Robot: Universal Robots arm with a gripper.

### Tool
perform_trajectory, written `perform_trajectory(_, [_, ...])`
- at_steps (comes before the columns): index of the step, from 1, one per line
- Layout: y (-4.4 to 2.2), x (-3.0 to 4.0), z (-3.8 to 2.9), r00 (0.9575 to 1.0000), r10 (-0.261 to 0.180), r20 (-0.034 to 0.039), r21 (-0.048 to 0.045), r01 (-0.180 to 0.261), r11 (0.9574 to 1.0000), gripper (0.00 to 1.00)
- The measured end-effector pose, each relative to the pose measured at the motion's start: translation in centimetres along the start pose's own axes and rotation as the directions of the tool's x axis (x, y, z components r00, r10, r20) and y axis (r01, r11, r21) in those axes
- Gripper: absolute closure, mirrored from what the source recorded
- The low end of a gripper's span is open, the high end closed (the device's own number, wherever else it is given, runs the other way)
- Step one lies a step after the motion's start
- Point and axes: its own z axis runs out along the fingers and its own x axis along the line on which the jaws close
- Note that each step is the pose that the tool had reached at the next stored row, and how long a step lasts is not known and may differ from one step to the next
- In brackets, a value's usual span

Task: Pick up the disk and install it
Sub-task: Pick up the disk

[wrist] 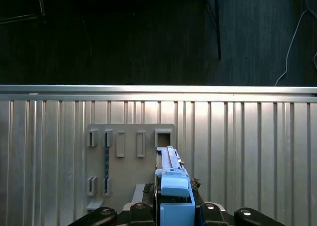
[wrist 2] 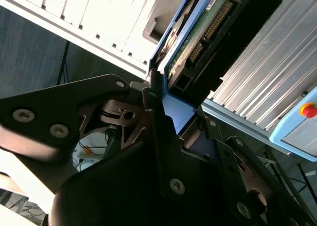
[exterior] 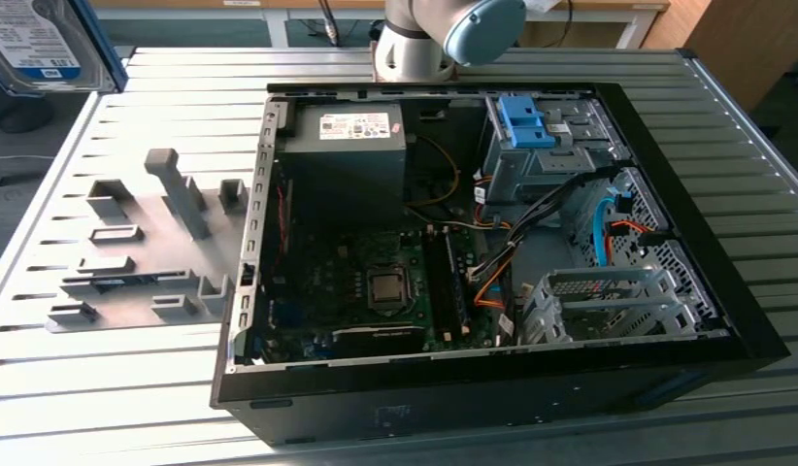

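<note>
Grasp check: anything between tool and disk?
Nothing seen; in the second wrist view the tool grips the disk directly by its blue frame.

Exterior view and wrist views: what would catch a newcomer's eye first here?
The open computer case on the slatted table, its insides bare, dominates the exterior view. In both wrist views the gripper is shut on the blue-framed disk, with a grey fixture plate beyond it in the first wrist view.

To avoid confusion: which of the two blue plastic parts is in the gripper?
The carrier frame around the disk, clamped in the gripper; the blue bracket sits atop the grey drive bay.
</note>
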Motion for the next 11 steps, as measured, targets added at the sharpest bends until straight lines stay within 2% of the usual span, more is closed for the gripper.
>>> perform_trajectory(11, [0.01, 0.0, -0.88, 1.0, 0.0, 0.0, -0.0001, 0.0, 1.0, 0.63])
